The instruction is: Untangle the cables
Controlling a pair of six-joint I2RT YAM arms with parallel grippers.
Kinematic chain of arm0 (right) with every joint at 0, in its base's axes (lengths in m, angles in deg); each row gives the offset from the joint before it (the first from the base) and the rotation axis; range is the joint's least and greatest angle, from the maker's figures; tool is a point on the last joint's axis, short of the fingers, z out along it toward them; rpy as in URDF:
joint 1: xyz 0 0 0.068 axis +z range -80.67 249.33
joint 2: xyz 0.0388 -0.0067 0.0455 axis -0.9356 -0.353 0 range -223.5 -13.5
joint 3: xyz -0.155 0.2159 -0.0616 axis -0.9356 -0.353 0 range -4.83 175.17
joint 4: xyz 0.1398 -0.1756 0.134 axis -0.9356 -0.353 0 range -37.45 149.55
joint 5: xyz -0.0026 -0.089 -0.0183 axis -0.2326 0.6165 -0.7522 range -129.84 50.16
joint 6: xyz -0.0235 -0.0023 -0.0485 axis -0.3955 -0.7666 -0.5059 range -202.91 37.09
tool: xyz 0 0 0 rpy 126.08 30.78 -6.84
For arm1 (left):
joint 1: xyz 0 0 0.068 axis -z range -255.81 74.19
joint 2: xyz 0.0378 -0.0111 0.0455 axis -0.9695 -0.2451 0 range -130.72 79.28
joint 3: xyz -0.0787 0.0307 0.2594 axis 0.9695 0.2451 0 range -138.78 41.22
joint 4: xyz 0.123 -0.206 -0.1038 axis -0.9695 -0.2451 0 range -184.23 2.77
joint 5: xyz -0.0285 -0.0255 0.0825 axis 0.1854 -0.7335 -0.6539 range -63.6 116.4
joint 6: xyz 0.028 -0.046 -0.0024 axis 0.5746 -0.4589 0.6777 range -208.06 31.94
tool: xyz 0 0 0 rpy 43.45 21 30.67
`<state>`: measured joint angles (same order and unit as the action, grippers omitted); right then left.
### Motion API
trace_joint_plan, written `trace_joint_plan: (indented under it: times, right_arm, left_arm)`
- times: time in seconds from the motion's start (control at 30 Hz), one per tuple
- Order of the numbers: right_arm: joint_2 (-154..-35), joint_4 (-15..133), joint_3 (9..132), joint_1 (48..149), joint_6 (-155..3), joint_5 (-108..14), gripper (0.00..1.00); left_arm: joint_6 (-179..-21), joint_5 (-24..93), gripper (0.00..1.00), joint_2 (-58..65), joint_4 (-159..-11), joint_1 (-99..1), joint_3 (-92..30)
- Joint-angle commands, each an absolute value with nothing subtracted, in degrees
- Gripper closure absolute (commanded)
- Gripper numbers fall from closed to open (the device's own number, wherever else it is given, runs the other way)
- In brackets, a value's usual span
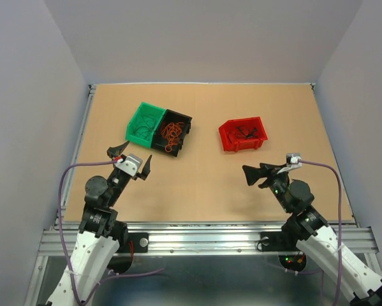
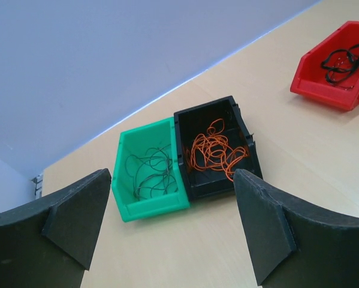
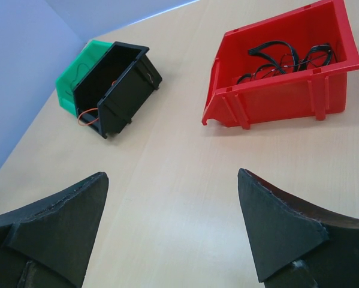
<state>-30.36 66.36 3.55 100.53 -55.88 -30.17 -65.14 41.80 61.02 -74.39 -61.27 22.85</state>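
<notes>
The cables lie sorted by colour in three small bins. Curly orange wires (image 1: 171, 134) (image 2: 214, 153) fill the black bin (image 1: 183, 121) (image 2: 242, 126). Thin dark wires (image 2: 149, 174) lie in the green bin (image 1: 139, 115) (image 2: 152, 207) beside it. Wavy black pieces (image 1: 247, 132) (image 3: 287, 57) sit in the red bin (image 1: 232, 143) (image 3: 275, 96). In the right wrist view, an orange loop (image 3: 87, 117) pokes out of the black bin. My left gripper (image 1: 134, 156) (image 2: 172, 174) hovers open in front of the green and black bins, holding nothing. My right gripper (image 1: 250, 177) (image 3: 172, 174) hovers open in front of the red bin, also holding nothing.
The wooden tabletop (image 1: 203, 185) is bounded by grey walls behind and at both sides. A metal rail (image 1: 203, 233) runs along the near edge by the arm bases. Thick purple cables (image 1: 62, 191) run along both arms.
</notes>
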Motion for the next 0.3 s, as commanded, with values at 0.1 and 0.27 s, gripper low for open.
trace_joint_plan:
  times: [0.1,0.27]
  right_arm:
    - [-29.32,67.72,2.64,100.70,-55.49,-30.08,0.07]
    - [-30.64,67.64,2.73,100.70,-54.52,-28.77,0.08]
  left_arm:
    - [-63.45,43.54,0.05,60.48,-72.64,-61.22,23.38]
    - [-63.53,43.28,0.05,59.95,-72.64,-61.31,23.20]
